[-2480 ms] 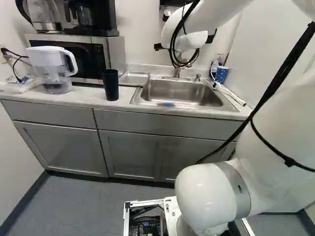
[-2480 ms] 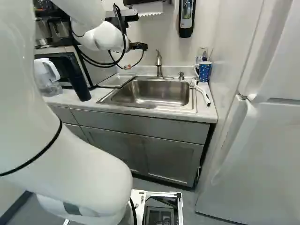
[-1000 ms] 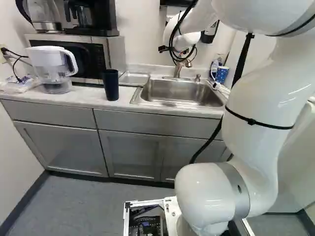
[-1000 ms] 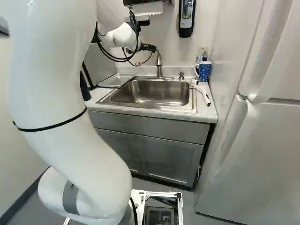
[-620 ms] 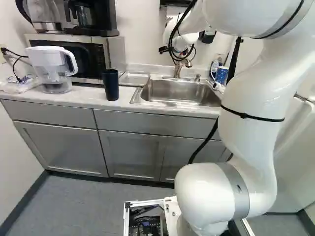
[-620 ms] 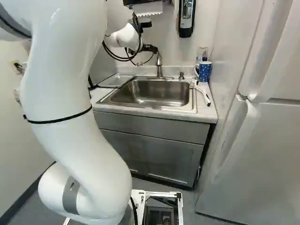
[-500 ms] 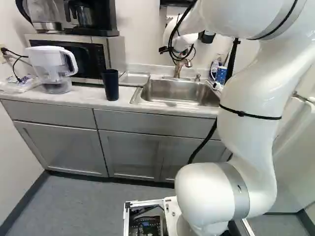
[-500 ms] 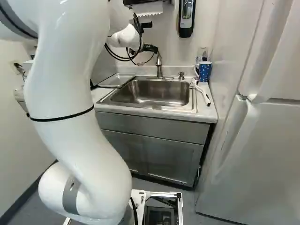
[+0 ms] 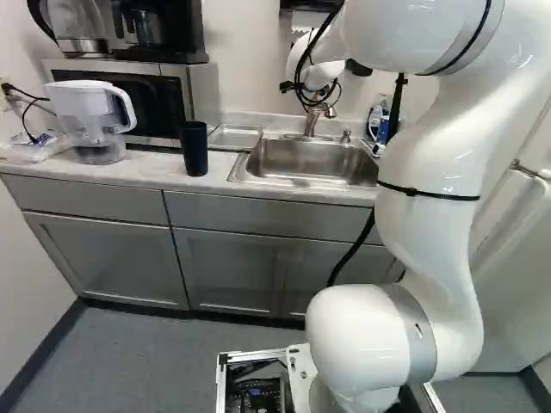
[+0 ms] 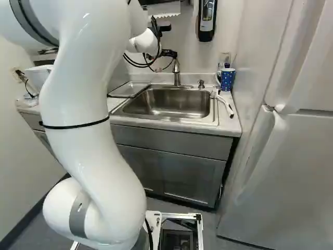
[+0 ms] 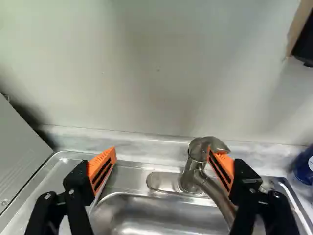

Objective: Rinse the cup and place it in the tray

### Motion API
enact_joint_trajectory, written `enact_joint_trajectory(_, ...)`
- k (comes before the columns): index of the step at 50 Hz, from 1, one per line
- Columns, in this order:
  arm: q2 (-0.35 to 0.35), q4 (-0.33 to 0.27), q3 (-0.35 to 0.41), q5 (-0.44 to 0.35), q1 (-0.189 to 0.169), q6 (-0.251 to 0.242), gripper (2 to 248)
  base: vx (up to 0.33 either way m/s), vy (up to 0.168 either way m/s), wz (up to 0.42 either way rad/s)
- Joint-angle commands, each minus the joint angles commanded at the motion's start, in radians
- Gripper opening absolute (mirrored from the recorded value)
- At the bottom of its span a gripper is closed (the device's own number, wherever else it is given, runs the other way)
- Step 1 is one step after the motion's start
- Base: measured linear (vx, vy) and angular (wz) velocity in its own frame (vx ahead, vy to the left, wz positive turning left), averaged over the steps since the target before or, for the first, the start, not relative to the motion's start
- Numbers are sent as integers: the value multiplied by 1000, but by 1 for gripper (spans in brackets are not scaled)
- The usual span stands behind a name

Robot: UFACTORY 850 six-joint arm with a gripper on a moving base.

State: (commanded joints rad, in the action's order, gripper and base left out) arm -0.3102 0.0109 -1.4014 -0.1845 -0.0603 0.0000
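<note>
White jointed arm (image 10: pixel 78 109) extended toward rectangular steel sink (image 10: pixel 166 104), black two-fingered gripper (image 10: pixel 170 53) spread wide, curved metal faucet (image 11: pixel 195 161) partly overlapped by one finger.

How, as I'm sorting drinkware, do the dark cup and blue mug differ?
The dark cup is plain; the blue mug has white dots.
The dark cup shows no handle; the blue mug has one.
The dark cup looks taller than the blue mug.
Both stand on the counter.
</note>
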Motion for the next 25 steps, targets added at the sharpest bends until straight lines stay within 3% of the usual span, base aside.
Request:
enact_joint_trajectory(18,-5,43,-6,-144,-3,0,247,0,0,0)
enact_joint_trajectory(25,-14,45,-16,-152,-7,0,247,0,0,0)
